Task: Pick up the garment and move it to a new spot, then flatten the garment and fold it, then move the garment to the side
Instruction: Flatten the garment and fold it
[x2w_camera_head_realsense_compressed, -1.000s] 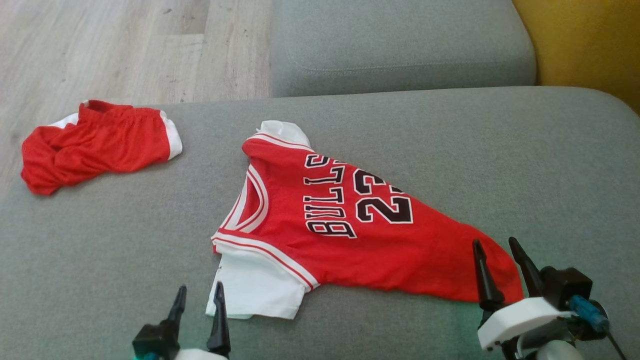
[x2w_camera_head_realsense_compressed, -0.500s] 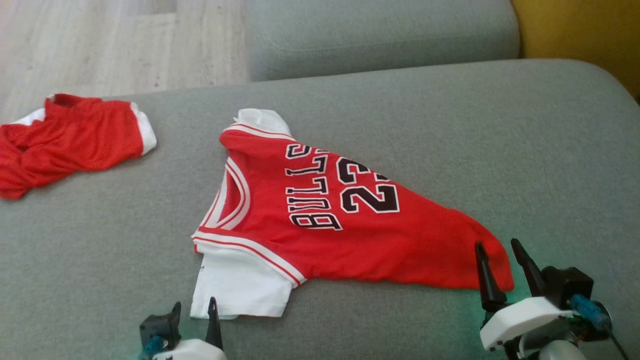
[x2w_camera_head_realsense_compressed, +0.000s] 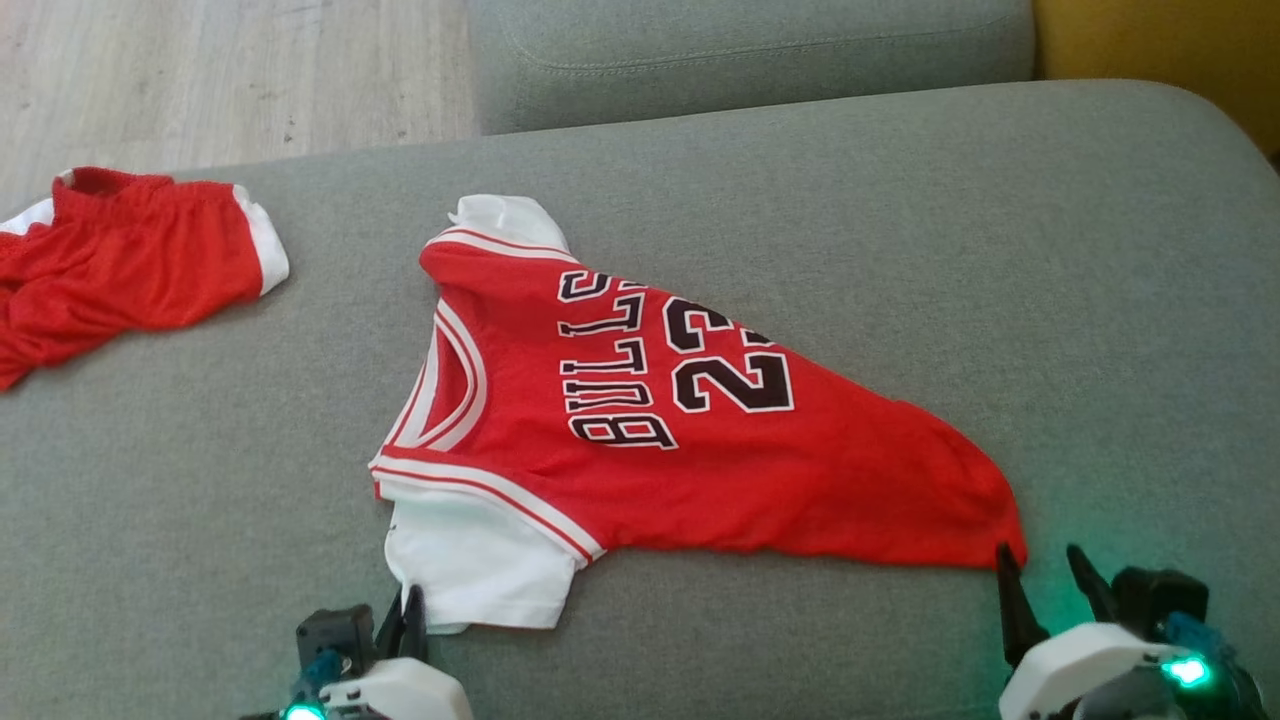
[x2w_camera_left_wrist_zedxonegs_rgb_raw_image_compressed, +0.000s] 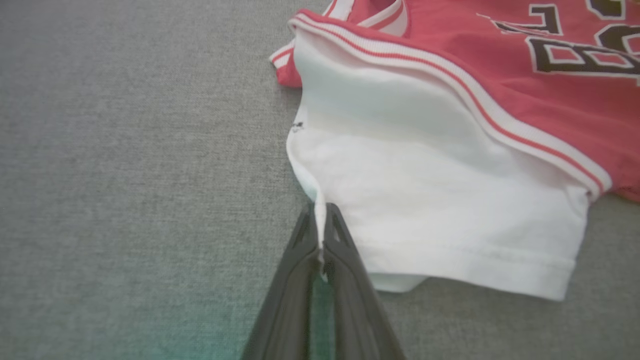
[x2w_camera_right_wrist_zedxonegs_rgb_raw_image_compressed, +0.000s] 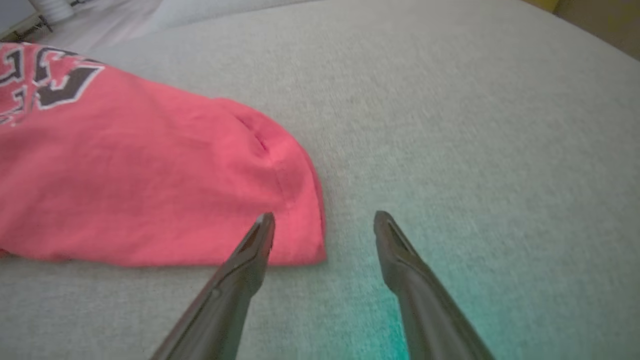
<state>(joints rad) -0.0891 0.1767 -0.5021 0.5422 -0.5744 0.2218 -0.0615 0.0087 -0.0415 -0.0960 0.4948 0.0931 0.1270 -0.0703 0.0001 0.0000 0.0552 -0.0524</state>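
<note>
1. The garment is a red sleeveless jersey with white-and-red striped trim. BULLS and the number 23 are printed on it in black with white outlines. It lies spread across the middle of a grey sofa cushion.
2. Its neck opening faces my left. The body narrows toward a rounded hem corner on my right, close to the cushion's near edge.
3. A white sleeve sticks out from under the trim of the near armhole and rests mostly flat on the cushion.
4. My left gripper is clenched on the outer edge of that white sleeve. A thin ridge of white cloth stands pinched between the two dark fingers, whose tips meet around it.
5. My right gripper is released, with its fingers spread wide. It sits at the jersey's hem corner. In the right wrist view one fingertip overlaps the edge of the red cloth and the other lies over bare cushion. I cannot tell whether either one touches the fabric.
6. Crumpled red shorts with white trim lie at the far left of the cushion, well apart from the jersey.
7. Beyond the cushion are a second grey cushion, a pale wood floor at upper left and a yellow surface at upper right.
8. A green glow tints the cushion beside both grippers.
</note>
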